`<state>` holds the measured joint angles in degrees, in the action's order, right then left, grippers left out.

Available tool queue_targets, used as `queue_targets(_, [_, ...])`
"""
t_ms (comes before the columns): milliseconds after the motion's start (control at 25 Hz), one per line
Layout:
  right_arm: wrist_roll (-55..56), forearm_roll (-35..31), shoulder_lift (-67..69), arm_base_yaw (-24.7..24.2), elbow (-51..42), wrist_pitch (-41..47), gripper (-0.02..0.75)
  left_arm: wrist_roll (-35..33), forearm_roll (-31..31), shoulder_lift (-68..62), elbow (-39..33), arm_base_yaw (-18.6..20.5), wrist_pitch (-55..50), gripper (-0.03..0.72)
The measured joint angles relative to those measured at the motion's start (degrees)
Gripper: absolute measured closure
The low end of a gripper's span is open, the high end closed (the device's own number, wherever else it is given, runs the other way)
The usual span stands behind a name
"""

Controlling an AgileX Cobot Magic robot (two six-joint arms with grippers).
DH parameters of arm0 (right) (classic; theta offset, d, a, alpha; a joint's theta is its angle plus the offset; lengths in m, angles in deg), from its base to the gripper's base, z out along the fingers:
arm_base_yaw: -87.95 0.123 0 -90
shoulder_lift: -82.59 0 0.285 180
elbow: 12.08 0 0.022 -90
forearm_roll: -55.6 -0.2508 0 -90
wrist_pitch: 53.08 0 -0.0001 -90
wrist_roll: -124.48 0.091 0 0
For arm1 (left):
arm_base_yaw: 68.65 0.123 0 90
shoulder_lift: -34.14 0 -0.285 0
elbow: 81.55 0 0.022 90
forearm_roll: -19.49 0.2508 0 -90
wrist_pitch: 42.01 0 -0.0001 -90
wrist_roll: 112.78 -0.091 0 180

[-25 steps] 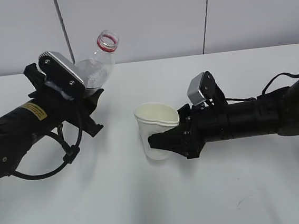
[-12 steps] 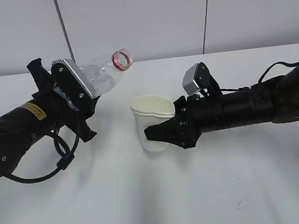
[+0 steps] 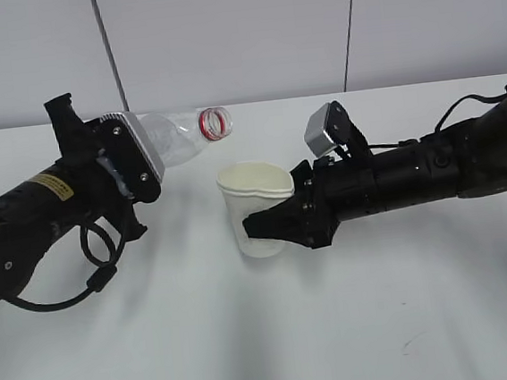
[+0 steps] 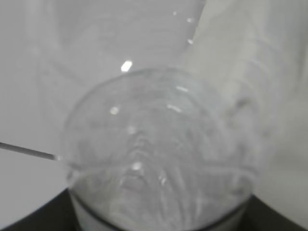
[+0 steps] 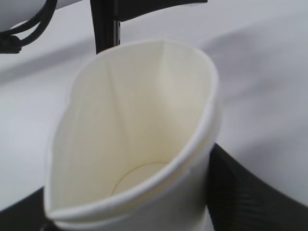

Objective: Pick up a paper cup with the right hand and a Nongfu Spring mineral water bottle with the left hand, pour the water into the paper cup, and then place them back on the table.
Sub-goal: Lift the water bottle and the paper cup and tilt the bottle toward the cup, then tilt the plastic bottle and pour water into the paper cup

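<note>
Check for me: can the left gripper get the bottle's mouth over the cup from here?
Probably yes. The bottle lies nearly level in the left gripper, mouth short of the cup, with open air between.

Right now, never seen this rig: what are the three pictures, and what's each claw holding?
Two black robot arms lie low over a white table. The wide picture is from a camera facing them; the other two come from cameras on each wrist. The left claw, on the yellow-stickered arm, grips a clear capless water bottle tipped almost level, mouth toward the cup; up close it fills the left wrist view. The right claw squeezes a white paper cup, denting its rim; its inside looks dry.
</note>
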<state>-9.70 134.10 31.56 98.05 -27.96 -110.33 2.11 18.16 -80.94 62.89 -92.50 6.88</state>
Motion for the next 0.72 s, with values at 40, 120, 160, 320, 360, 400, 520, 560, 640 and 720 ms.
queue_targets(40, [0.0,0.14,0.0,0.0,0.0,0.0,0.272,-0.81,-0.08,0.0,0.0,0.0,0.0,0.312])
queue_targets(120, [0.12,0.78,0.0,0.14,0.0,0.0,0.272,-2.54,-0.31,0.0,0.0,0.0,0.0,0.313])
queue_targets(160, [0.15,1.2,0.0,0.4,0.0,0.0,0.272,-3.01,-0.36,0.0,0.0,0.0,0.0,0.312])
queue_targets(320, [0.37,2.2,0.0,1.67,0.08,0.0,0.272,-5.78,-0.61,0.0,0.0,0.0,0.0,0.312])
queue_targets(360, [0.37,2.31,0.0,1.81,0.08,0.0,0.272,-6.85,-0.67,0.0,0.0,0.0,0.0,0.312])
queue_targets(400, [0.37,2.4,0.0,1.81,0.08,0.0,0.272,-7.71,-0.87,0.0,0.0,0.0,0.0,0.312])
queue_targets(520, [0.37,2.4,0.0,1.81,0.08,0.0,0.272,-10.23,-1.88,0.0,0.0,0.0,0.0,0.313])
queue_targets(560, [0.37,2.4,0.0,1.81,0.08,0.0,0.272,-10.76,-2.12,0.0,0.0,0.0,0.0,0.313])
queue_targets(640, [0.37,2.44,0.0,1.81,0.08,0.0,0.272,-11.51,-2.4,0.0,0.0,0.0,0.02,0.315])
queue_targets(720, [0.37,2.44,0.0,1.81,0.08,0.0,0.272,-12.22,-2.52,0.0,0.0,0.0,0.36,0.315])
